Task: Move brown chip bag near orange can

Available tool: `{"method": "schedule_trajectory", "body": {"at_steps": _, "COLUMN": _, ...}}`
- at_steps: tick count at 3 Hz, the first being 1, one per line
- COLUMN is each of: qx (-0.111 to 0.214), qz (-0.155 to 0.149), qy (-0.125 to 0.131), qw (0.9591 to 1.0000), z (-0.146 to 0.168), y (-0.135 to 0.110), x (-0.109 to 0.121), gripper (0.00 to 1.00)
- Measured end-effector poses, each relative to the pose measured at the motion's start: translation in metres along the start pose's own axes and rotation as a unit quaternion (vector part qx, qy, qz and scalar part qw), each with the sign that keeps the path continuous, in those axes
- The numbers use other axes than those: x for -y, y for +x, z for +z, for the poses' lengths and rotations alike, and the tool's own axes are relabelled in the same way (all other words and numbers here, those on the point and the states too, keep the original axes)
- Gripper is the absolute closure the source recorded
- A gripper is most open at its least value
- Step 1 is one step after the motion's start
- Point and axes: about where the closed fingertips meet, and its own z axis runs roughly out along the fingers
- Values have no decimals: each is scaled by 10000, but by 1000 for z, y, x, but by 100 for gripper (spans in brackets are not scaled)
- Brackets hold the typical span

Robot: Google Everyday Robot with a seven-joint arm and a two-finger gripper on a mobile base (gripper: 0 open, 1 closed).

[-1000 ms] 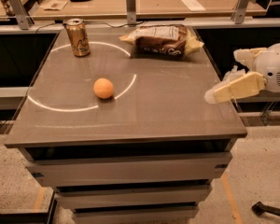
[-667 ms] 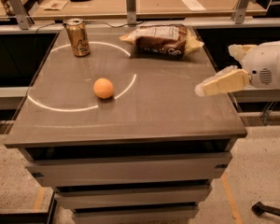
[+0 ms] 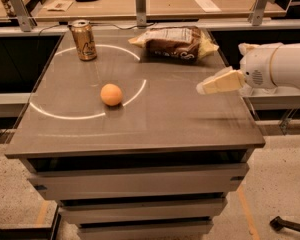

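Observation:
The brown chip bag (image 3: pixel 176 43) lies flat at the far right of the grey table (image 3: pixel 140 119), dark brown with a white label panel and pale yellow edges. The orange can (image 3: pixel 83 39) stands upright at the far left, golden-orange with a silver top. My gripper (image 3: pixel 210 85) comes in from the right on a white arm, above the table's right side, in front of the bag and apart from it. It holds nothing.
A round orange fruit (image 3: pixel 111 94) sits near the table's middle, inside a white ring of light reflected on the top. A wooden bench (image 3: pixel 155 1) with papers and metal posts runs behind the table. The table's right edge lies under the arm.
My gripper has moved left and a little farther in over the table, closer to the chip bag. The bag, the can and the fruit have not moved.

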Motion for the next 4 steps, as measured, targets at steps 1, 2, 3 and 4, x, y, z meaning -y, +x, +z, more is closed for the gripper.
{"method": "schedule_trajectory", "body": {"at_steps": 1, "qx": 27, "qz": 277, "qy": 102, "qw": 9996, "z": 28, "y": 1, "x": 22, "gripper": 0}}
{"method": "schedule_trajectory", "body": {"at_steps": 2, "qx": 262, "qz": 466, "qy": 109, "qw": 9985, "z": 51, "y": -10, "x": 41, "gripper": 0}}
{"method": "schedule_trajectory", "body": {"at_steps": 3, "qx": 450, "qz": 513, "qy": -6, "qw": 9977, "z": 74, "y": -19, "x": 55, "gripper": 0}}
{"method": "schedule_trajectory", "body": {"at_steps": 4, "qx": 554, "qz": 416, "qy": -221, "qw": 9974, "z": 97, "y": -29, "x": 61, "gripper": 0}}
